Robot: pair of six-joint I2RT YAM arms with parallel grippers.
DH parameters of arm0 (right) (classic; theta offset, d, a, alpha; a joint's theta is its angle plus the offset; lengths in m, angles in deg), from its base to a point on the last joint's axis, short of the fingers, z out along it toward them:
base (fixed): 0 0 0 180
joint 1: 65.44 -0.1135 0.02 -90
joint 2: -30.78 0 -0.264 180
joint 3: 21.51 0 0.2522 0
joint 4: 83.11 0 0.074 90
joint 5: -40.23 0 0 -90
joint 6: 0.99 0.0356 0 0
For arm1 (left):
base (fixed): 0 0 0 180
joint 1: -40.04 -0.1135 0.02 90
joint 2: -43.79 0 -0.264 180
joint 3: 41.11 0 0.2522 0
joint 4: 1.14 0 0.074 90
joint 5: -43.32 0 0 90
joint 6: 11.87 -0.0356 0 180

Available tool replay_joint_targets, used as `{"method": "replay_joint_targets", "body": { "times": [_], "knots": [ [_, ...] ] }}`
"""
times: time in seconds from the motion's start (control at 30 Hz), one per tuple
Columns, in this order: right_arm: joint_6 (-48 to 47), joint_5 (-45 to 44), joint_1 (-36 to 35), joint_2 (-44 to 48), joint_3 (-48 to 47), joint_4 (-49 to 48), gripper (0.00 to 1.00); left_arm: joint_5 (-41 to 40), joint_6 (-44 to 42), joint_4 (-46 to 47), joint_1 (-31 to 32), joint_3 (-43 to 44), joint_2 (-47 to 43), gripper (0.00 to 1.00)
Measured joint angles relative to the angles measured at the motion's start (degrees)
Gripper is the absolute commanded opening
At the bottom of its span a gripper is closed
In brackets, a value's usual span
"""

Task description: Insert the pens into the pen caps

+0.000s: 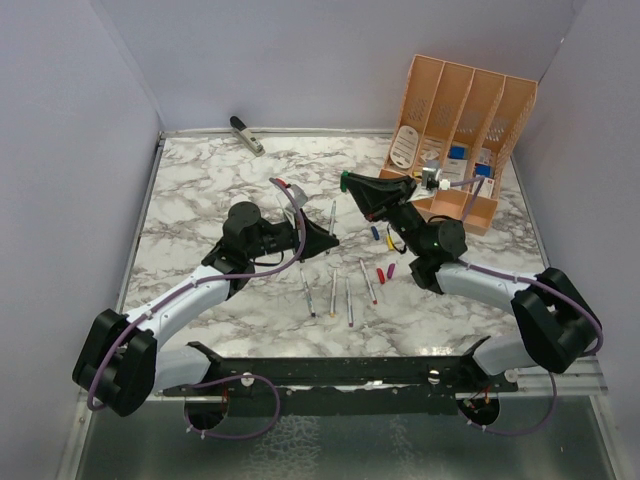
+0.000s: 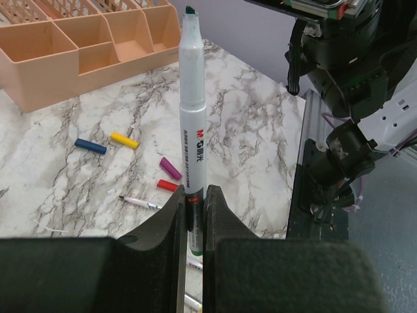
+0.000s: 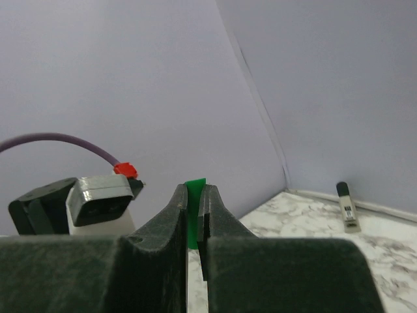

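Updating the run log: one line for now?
left end effector shut on green-tipped pen | right end effector shut on green cap

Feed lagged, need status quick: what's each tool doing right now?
Left tool: shut on a pen.
Right tool: shut on the green cap.

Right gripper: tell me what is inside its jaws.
A green pen cap, pinched by the shut right gripper. Only a narrow strip shows; the fingers cover the rest.
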Motion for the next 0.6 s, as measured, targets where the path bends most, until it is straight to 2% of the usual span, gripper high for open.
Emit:
{"method": "replay_joint_targets", "body": {
  "times": [0.13,0.6],
  "knots": [
    [2.4,2.2,0.0,-1.6,0.1,-5.6,0.01,0.2,0.3,0.2,0.0,0.0,0.0,0.0],
    [5.0,5.2,0.0,-3.5,0.7,-5.9,0.01,0.9,1.8,1.8,0.4,0.0,0.6,0.0]
  ]
}}
